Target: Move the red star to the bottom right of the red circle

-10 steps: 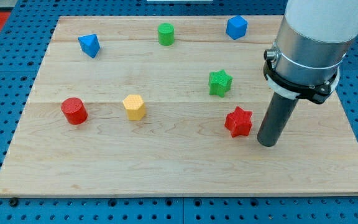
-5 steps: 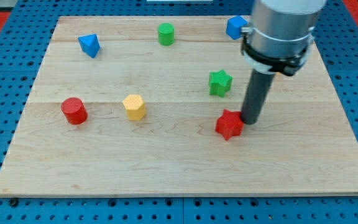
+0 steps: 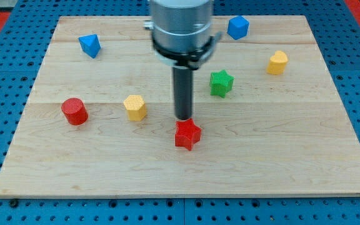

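no jaws here to open or shut, just my tip (image 3: 183,117) touching the red star (image 3: 187,134) from above; looks light, stiff, slidey, so push its top-right side toward the red circle (image 3: 74,110).

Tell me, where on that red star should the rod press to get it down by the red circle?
No gripping here: my tip only pushes. It sits at the red star's top edge, which would send it toward the view's bottom. The red circle lies far to the view's left, so probably best to come round to the star's right side and press between two points, pushing leftward.
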### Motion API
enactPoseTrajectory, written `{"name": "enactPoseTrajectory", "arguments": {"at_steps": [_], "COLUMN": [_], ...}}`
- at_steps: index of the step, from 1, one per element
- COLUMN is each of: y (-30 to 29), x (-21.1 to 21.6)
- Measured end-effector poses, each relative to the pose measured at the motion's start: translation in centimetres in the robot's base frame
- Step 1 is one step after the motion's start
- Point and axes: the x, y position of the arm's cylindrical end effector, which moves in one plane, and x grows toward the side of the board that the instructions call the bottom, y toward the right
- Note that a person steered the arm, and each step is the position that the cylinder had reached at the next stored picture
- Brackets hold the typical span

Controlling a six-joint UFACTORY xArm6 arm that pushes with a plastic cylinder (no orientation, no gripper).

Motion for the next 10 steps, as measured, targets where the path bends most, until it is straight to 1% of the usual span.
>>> {"name": "enactPoseTrajectory", "arguments": {"at_steps": [1,2,3,4,5,6,8,9,10], "y": [0.2,2.3,3.1,3.1,2.0,-2.0,-8.9,-9.8,-5.5], "x": [0.0,3.5,5.1,5.1,5.6,6.5,6.5,6.5,7.1]}}
